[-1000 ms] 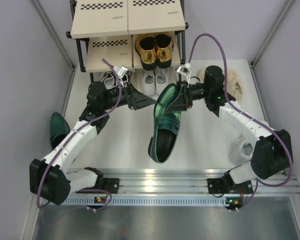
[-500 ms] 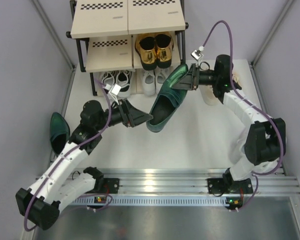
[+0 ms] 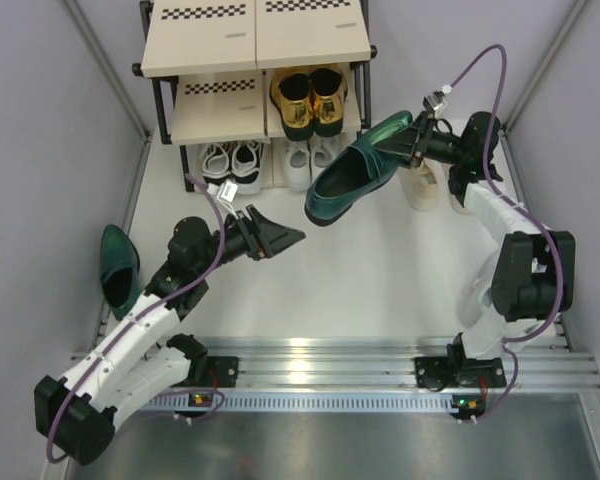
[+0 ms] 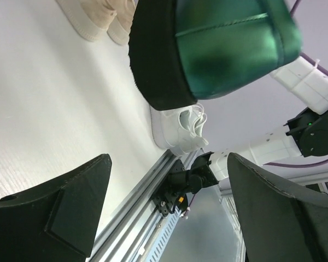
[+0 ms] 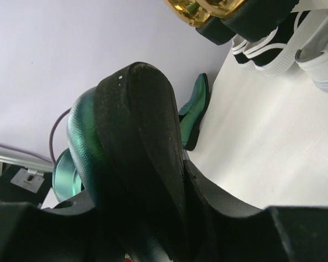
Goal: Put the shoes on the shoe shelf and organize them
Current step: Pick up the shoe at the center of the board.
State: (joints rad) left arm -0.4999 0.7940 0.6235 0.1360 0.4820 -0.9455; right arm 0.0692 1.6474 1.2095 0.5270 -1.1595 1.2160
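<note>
Left arm is stretched forward, low; left gripper point(image 3: 280, 235) is held with jaws spread wide, nothing between. Right arm is folded upright; right gripper point(image 3: 410, 145) is clamped on green loafer point(image 3: 345, 180).

The top external camera looks steeply down from above and behind the arm bases, taking in the whole white table point(image 3: 380, 270) and the black-framed, beige-boarded shoe shelf point(image 3: 250, 45) at its far edge. The left wrist camera sits low, facing between its own black fingers point(image 4: 54, 213) toward the right arm's base, near the heel of the glossy dark green loafer point(image 4: 229, 49). The right wrist camera looks along that loafer's black sole, very close, toward the shelf. All three share the loafer.
</note>
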